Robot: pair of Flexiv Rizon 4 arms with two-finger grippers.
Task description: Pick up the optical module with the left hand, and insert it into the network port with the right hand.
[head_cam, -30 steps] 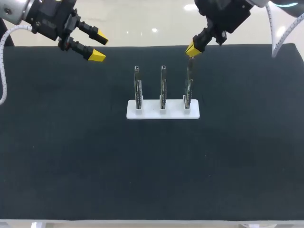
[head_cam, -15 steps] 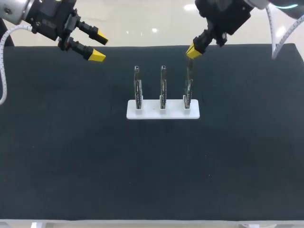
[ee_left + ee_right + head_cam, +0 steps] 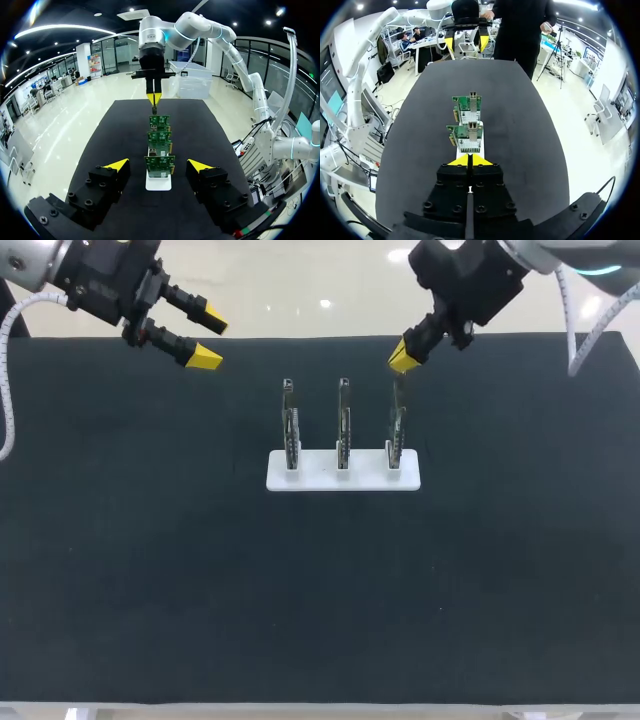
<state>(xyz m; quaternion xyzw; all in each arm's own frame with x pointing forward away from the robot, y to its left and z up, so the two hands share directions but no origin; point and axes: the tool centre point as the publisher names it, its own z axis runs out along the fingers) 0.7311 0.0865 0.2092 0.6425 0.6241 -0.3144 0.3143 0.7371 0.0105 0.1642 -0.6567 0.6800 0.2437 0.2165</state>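
Three green network cards stand upright in a row on a white base (image 3: 320,474): left card (image 3: 290,425), middle card (image 3: 343,425), right card (image 3: 397,422). My right gripper (image 3: 403,357) is shut, its yellow tips just above the right card's top edge. In the left wrist view a small dark piece (image 3: 154,107) shows right under the right gripper (image 3: 153,98); I cannot tell if it is the optical module. In the right wrist view the right gripper (image 3: 470,160) hides that card. My left gripper (image 3: 210,338) hangs open and empty over the table's far left.
A black mat (image 3: 300,590) covers the table. In the left wrist view the row of cards (image 3: 160,164) runs straight ahead of the open left gripper (image 3: 158,165). The left gripper (image 3: 466,42) shows far beyond two cards (image 3: 468,137) in the right wrist view.
My right gripper has come down a little toward the top of the right card, still shut. The left arm and the cards have not moved.
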